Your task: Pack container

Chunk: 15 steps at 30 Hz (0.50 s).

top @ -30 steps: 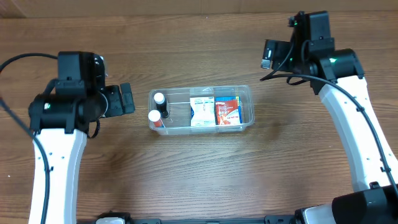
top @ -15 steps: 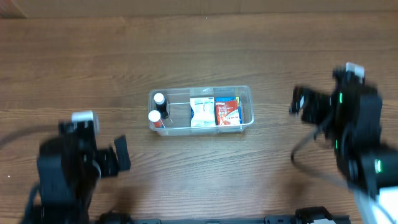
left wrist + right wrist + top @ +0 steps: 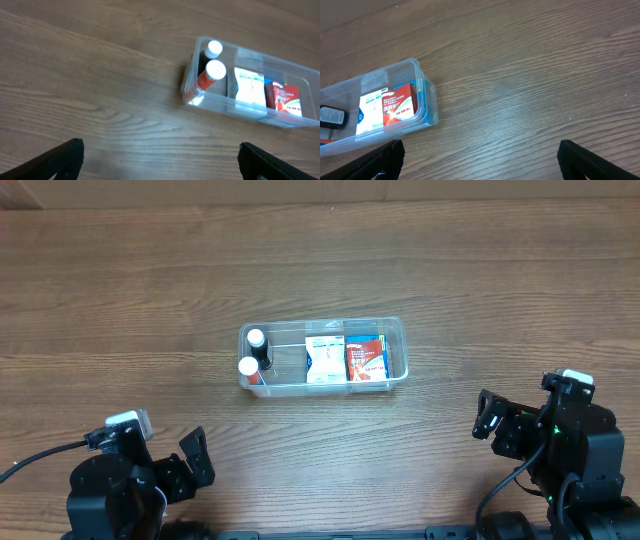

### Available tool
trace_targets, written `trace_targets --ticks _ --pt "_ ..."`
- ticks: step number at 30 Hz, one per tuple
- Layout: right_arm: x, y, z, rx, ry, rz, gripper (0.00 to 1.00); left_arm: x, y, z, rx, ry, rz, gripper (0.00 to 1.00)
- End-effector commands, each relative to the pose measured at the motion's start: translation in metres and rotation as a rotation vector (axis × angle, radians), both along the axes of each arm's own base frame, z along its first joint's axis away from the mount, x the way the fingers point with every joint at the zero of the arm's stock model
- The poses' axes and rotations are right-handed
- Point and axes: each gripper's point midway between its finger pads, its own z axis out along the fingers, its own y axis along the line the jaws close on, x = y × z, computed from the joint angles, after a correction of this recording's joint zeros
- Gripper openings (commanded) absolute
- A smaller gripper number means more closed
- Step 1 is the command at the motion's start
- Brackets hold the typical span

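The clear plastic container (image 3: 396, 330) sits at the table's centre. It holds two white-capped bottles (image 3: 256, 340), a white box (image 3: 325, 358) and a red box (image 3: 366, 360). It also shows in the left wrist view (image 3: 192, 75) and the right wrist view (image 3: 429, 107). My left gripper (image 3: 198, 457) is open and empty near the front left edge, well short of the container. My right gripper (image 3: 490, 416) is open and empty at the front right, apart from the container. In the wrist views both sets of fingers (image 3: 160, 160) (image 3: 480, 160) are spread wide over bare wood.
The wooden table (image 3: 320, 260) carries nothing else. Both arm bases sit at the front edge.
Both arms have pulled back from beside the container to the front edge of the table. The container and its contents have not moved.
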Motion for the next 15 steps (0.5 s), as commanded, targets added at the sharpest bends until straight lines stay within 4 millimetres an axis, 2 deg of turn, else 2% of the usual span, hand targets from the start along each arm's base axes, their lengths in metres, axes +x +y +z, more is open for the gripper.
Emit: trace_targets --ticks 1,5,7,9,11,15 --pt "0.001 -0.002 0.0 -0.001 -0.005 -0.013 1.0 -0.003 -0.002 -0.003 -0.022 0.009 0.003 1.0" --pt "-0.001 0.001 0.003 0.01 -0.02 0.004 1.0 -0.006 -0.002 -0.006 -0.022 0.027 0.003 1.0" --pt "0.002 0.011 0.009 -0.05 -0.081 0.128 1.0 -0.006 -0.002 -0.006 -0.022 0.026 0.003 1.0" --pt "0.009 0.026 0.014 -0.134 -0.211 0.295 1.0 -0.006 -0.002 -0.006 -0.022 0.026 0.003 1.0" --pt "0.011 0.042 0.007 -0.165 -0.357 0.413 1.0 -0.006 -0.002 -0.006 -0.022 0.026 0.003 1.0" --pt "0.02 0.053 0.0 -0.17 -0.602 0.444 1.0 -0.006 -0.002 -0.006 -0.022 0.027 0.003 1.0"
